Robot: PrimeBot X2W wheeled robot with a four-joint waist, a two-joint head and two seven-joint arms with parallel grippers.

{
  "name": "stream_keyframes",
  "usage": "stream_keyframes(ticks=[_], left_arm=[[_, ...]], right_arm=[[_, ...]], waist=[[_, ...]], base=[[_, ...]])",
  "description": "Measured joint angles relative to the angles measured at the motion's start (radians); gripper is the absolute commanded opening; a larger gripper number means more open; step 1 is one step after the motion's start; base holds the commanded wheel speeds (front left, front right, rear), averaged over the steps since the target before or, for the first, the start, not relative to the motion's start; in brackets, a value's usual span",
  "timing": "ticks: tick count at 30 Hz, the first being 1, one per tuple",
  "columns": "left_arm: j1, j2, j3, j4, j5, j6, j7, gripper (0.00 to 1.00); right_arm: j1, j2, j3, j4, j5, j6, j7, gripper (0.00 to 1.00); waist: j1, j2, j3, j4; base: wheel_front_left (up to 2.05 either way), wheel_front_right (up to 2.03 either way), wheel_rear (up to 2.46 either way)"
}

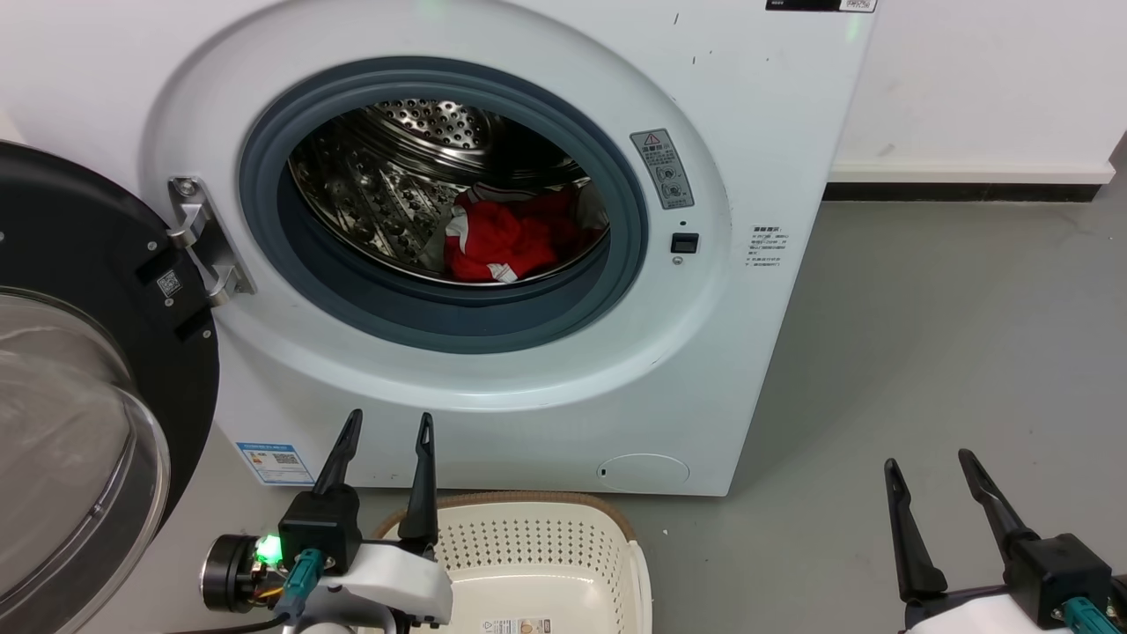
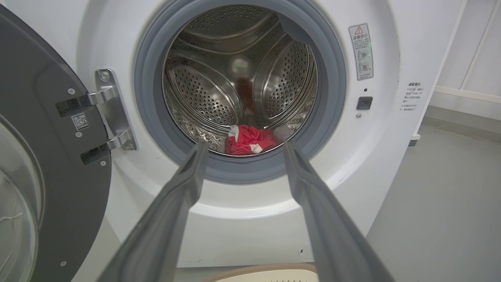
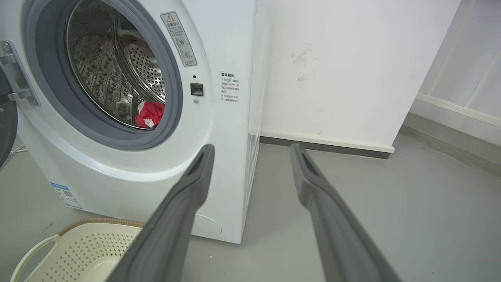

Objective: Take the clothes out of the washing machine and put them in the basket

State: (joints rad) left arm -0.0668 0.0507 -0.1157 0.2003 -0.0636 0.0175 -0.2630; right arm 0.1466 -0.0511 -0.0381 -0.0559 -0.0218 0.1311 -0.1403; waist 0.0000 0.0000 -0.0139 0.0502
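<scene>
The removal step has not begun. The soft bundle of bright red clothes with white trim lies at the bottom of the perforated steel drum, toward the right, inside the large white front-loading washing machine. Nothing is in the cream plastic basket with perforated sides and a brown rim, which stands on the grey floor just in front of the machine, below the porthole.

My left gripper hangs low before the machine's front panel with its jaws spread and empty; in the left wrist view they frame the red bundle. My right gripper is off to the right over bare floor, jaws likewise spread and holding nothing.

Next, I judge, the left arm should rise and reach through the porthole, clear the thick grey rubber gasket, dip to the drum's floor and pinch a good fold of fabric.

The black-rimmed glass door stands swung open on my left, close to that arm's path. The gasket's lip could snag trailing cloth on the way out.
</scene>
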Motion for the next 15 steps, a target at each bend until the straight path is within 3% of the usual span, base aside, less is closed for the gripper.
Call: stream_keyframes(ticks=[15], left_arm=[[0.002, 0.000, -0.004, 0.013, -0.010, 0.009, 0.000, 1.00]], right_arm=[[0.001, 0.000, 0.000, -0.002, 0.014, 0.000, 0.012, 1.00]], waist=[[0.0000, 0.0000, 0.002, 0.006]], base=[[0.00, 0.00, 0.00]])
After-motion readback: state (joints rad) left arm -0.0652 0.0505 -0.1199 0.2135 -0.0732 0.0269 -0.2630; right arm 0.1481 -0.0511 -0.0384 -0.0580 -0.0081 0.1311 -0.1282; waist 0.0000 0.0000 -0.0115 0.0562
